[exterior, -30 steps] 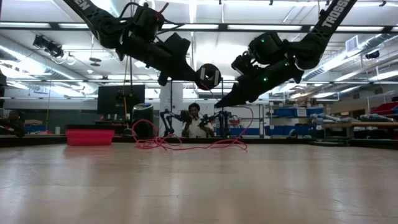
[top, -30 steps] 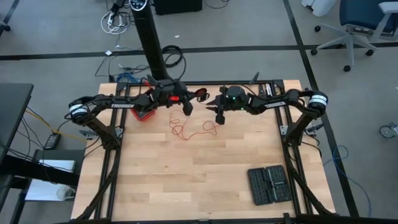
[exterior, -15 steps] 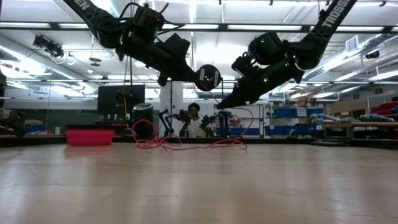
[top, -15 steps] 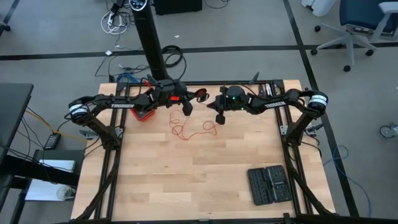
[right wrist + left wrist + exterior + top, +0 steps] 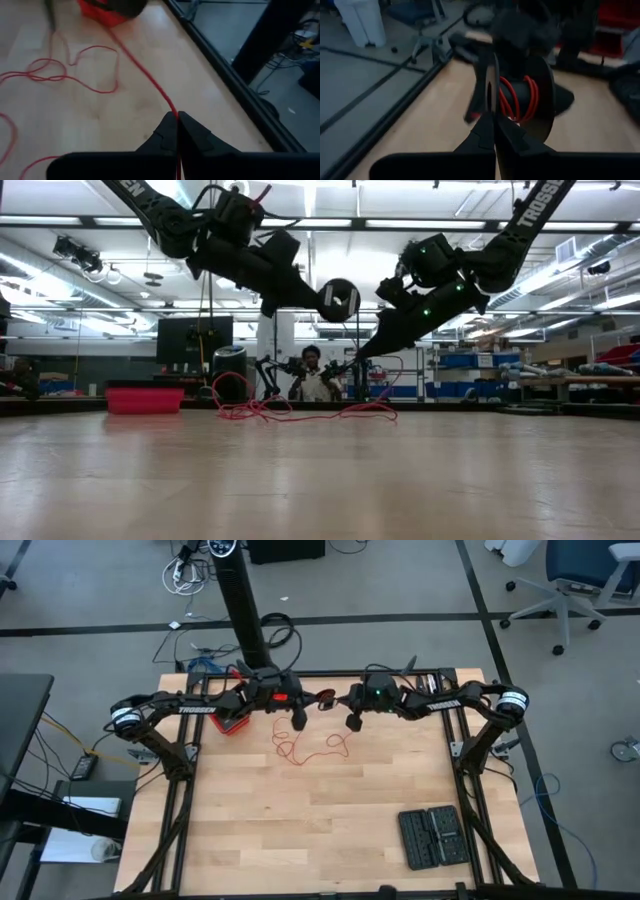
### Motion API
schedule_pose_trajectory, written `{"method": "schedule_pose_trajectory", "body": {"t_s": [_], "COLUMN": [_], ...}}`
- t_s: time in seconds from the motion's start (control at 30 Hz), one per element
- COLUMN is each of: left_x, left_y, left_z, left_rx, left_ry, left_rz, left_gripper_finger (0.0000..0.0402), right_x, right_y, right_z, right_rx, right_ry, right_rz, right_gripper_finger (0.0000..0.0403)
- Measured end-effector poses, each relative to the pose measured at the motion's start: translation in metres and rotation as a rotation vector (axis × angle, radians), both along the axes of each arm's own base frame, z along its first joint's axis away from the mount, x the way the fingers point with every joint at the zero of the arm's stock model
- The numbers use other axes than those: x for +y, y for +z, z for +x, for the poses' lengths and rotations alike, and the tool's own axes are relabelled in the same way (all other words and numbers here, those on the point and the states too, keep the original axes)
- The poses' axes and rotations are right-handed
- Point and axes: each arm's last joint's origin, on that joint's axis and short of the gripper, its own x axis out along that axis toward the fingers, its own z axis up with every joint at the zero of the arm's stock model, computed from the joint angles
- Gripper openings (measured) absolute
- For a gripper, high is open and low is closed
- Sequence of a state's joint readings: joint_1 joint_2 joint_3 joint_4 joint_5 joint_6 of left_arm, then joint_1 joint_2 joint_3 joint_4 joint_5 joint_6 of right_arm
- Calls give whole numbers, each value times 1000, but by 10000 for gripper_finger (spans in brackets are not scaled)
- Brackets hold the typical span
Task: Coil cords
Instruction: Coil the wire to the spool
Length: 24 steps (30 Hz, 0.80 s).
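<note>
Tension matters here: the right end effector (image 5: 177,116), pinching the red wire (image 5: 145,75) above the table (image 5: 340,810), should feed it taut toward the black spool (image 5: 527,95) that the left end effector (image 5: 494,122) clamps by its flange. Loose loops lie on the wood below; "TROSSEN" shows on an arm

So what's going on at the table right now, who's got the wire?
Both arms are raised near the back of the table. The left gripper is shut on a black spool with a few turns of red wire wound on it. The right gripper is shut on the wire a little way off the spool. Most of the wire lies in loose loops on the table below them, not yet coiled.
</note>
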<state>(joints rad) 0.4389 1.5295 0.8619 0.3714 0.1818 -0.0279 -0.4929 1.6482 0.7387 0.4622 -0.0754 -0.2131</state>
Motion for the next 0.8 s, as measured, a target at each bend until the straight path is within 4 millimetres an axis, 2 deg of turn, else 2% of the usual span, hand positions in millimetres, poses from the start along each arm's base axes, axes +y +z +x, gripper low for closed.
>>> {"method": "schedule_pose_trajectory", "body": {"t_s": [0.27,0.4,0.6,0.8], "left_x": [5,5,4,1], "left_y": [-15,-19,-21,-21], "left_z": [-9,-11,-11,-11], "left_rx": [173,222,234,262], "left_ry": [57,90,100,140], "left_rz": [-8,-19,-42,2], "left_gripper_finger": [1,1,1,1], "right_x": [-4,-2,14,36], "right_y": [2,7,19,24], "right_z": [-1,2,14,24], "right_rx": [-16,-76,-227,-259], "right_ry": [-6,24,164,253], "right_rz": [-15,-16,-6,-49], "right_gripper_finger": [3,14,35,52]}}
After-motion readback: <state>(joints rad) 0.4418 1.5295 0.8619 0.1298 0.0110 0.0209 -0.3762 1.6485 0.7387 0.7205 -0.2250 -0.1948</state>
